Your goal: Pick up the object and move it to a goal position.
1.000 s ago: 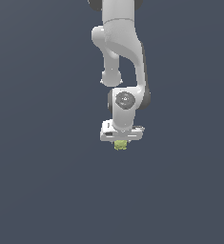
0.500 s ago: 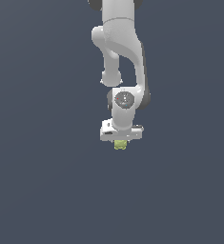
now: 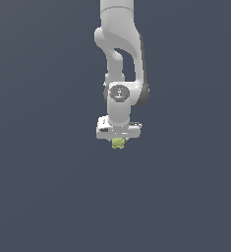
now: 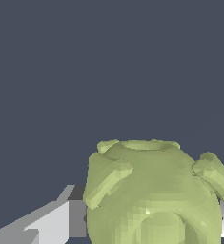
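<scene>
One object (image 4: 154, 195) fills the near part of the wrist view: a yellow-green, roundish, lumpy body with a flat rim at its far end, stubby ridged bumps sticking out on both flanks, and a round boss on the face toward the camera. Its near edge is cut off by the frame, so its whole outline cannot be seen. Two fingers flank it, one on each side; the grey and white finger (image 4: 61, 221) on one flank meets the object's side, and only a sliver of the other shows at the opposite edge of the picture, mostly hidden behind the object. The jaws stand wide apart, pressed against the object from both sides and holding it between them. Beyond the object the wrist view shows nothing but plain dark grey-blue backdrop (image 4: 108, 62). In the exterior view there is one white arm (image 3: 121, 54), coming down from the upper edge, where its upper part is cut off; it bends at a thick elbow and drops straight to a wrist joint with a round cap, the hand pointing downward. The one gripper (image 3: 118, 140) sits at the bottom of the arm as a wide white crossbar, and the object peeks out just beneath its middle as a small green lump, far narrower than the bar. The fingers themselves are too small to make out there.
</scene>
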`<state>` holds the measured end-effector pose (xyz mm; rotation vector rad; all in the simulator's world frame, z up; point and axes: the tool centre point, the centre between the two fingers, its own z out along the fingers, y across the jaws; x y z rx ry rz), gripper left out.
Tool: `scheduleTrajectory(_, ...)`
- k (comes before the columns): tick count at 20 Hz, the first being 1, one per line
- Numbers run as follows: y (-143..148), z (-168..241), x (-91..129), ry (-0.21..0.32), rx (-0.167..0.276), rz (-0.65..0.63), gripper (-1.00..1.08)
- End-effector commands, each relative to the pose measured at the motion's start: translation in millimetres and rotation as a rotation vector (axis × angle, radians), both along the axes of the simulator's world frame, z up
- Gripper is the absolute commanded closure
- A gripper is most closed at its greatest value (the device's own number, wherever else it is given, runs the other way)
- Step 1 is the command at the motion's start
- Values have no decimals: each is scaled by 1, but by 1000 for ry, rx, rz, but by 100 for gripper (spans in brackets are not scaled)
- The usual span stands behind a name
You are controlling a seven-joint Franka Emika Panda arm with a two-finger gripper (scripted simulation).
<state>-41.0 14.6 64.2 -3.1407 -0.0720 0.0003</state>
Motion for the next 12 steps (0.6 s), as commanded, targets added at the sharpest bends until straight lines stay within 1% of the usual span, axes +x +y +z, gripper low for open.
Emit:
scheduleTrajectory(1,-13,10,-9,-1,0,-1,108)
scheduleTrajectory(7,-38,28,-25,0,0,-1,108)
scheduleTrajectory(12,-46,35,-29,0,0,-1,108)
